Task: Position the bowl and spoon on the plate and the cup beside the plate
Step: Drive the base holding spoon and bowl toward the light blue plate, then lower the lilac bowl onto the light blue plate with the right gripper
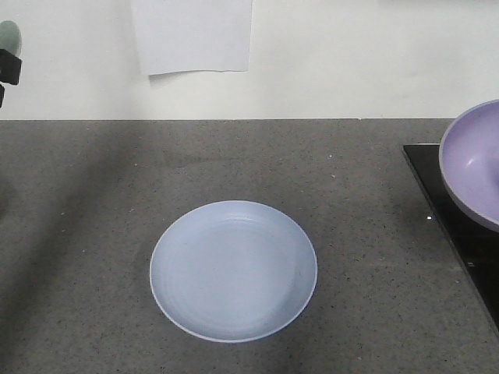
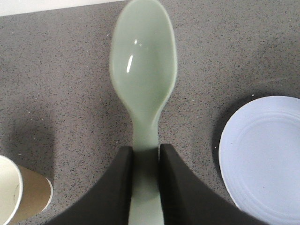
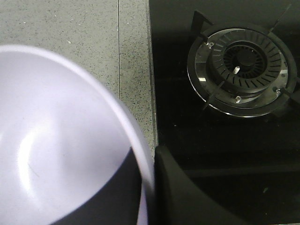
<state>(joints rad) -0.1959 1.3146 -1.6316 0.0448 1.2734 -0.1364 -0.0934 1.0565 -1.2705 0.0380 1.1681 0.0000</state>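
The pale blue plate (image 1: 234, 269) lies flat on the grey counter, with nothing on it. My left gripper (image 2: 146, 152) is shut on the handle of the mint-green spoon (image 2: 143, 79), which is held above the counter left of the plate (image 2: 267, 154). The brown paper cup (image 2: 21, 194) stands below and to the left of the spoon. My right gripper (image 3: 147, 159) is shut on the rim of the lavender bowl (image 3: 56, 140), one finger inside and one outside. The bowl (image 1: 475, 164) hangs tilted over the counter's right edge, right of the plate.
A black glass hob (image 1: 460, 226) with a gas burner (image 3: 241, 70) adjoins the counter (image 1: 93, 234) on the right, partly under the bowl. A white wall with a sheet of paper (image 1: 192, 35) bounds the counter at the back.
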